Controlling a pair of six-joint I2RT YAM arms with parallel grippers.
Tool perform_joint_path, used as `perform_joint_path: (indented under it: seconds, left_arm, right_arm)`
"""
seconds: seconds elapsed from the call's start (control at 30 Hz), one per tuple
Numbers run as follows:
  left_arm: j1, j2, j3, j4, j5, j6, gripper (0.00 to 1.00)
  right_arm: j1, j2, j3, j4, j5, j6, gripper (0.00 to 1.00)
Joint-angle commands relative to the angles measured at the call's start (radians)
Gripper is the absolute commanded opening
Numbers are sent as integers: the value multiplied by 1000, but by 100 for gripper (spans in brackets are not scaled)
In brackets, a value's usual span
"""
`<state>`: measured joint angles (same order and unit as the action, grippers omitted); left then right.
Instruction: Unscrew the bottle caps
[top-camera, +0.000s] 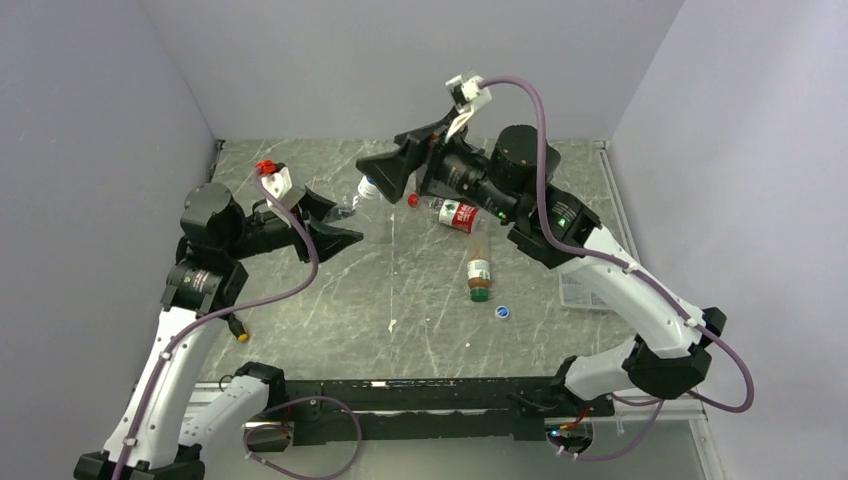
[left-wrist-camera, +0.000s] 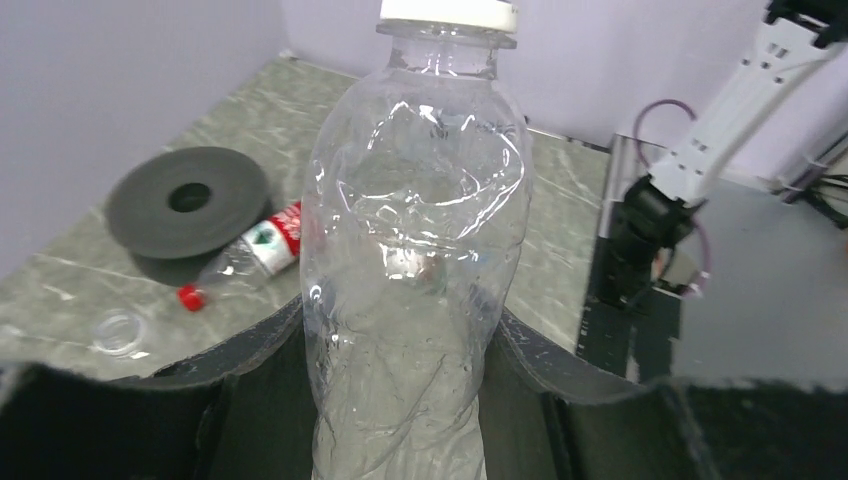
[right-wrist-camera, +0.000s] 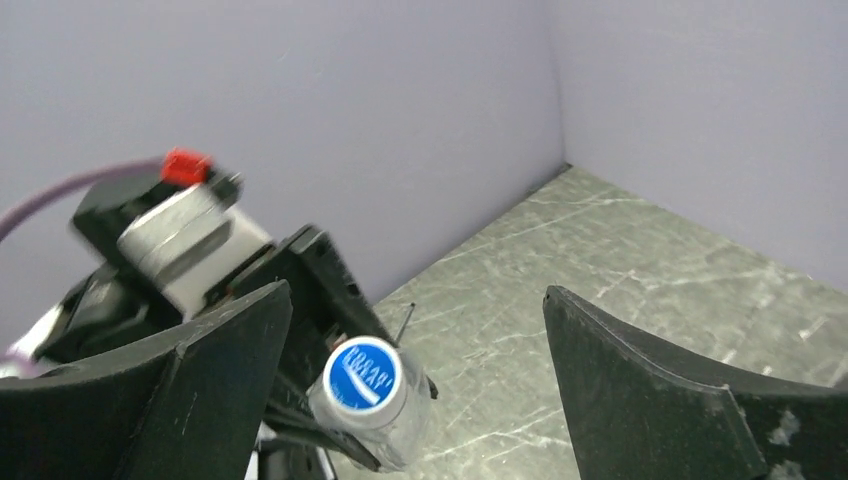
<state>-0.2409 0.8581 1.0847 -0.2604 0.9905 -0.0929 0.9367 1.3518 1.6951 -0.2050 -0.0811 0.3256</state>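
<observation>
The clear bottle (left-wrist-camera: 415, 250) fills my left view: thin, dented plastic clamped in the left pincer (top-camera: 340, 232) and held off the marbled bench (top-camera: 420, 320). My right pincer (right-wrist-camera: 420, 340) gapes wide, its jaws either side of the round blue-printed cap (right-wrist-camera: 362, 378) without touching it. I judge this to be mid-unscrewing. Next I should close squarely on the cap and twist gently, since the body flexes.

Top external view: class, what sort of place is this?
Probably a robot test cell in a lab: left arm and right arm bolted at a marbled table, plain walls boxing it in, an amber bottle lying loose.
</observation>
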Motion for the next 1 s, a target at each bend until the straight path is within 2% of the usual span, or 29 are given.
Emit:
perform_joint_path:
  seconds: [0.0,0.13,0.27,0.43,0.67,0.73,0.87,0.97]
  left_arm:
    - [-1,-44,-8,5,-157,162,45]
    - [-1,-48,-16,4,-232,205,45]
    - [-1,-45,-13,-12,-295,232,44]
    - [-1,-54,-26,-7,-318,237,44]
    - [-1,-44,-29,-2,-309,221,44]
    - [-1,-37,-23,-5,-288,206,44]
    - [-1,-22,-7,-19,-205,160,45]
    - [-1,-8,16,-33,-66,105,48]
  right_arm:
    - [54,83,147,-121,255,75,100]
    - [115,173,249,-181,325,46,99]
    - [132,214,299,-201,352,51,87]
    - [135,214,286,-180,365,69,65]
    - [135,187,238,-148,369,76,20]
    - [134,177,224,-134,363,65,13]
    - [128,141,195,-91,290,-2,5]
    - [109,76,116,6,76,-94,4]
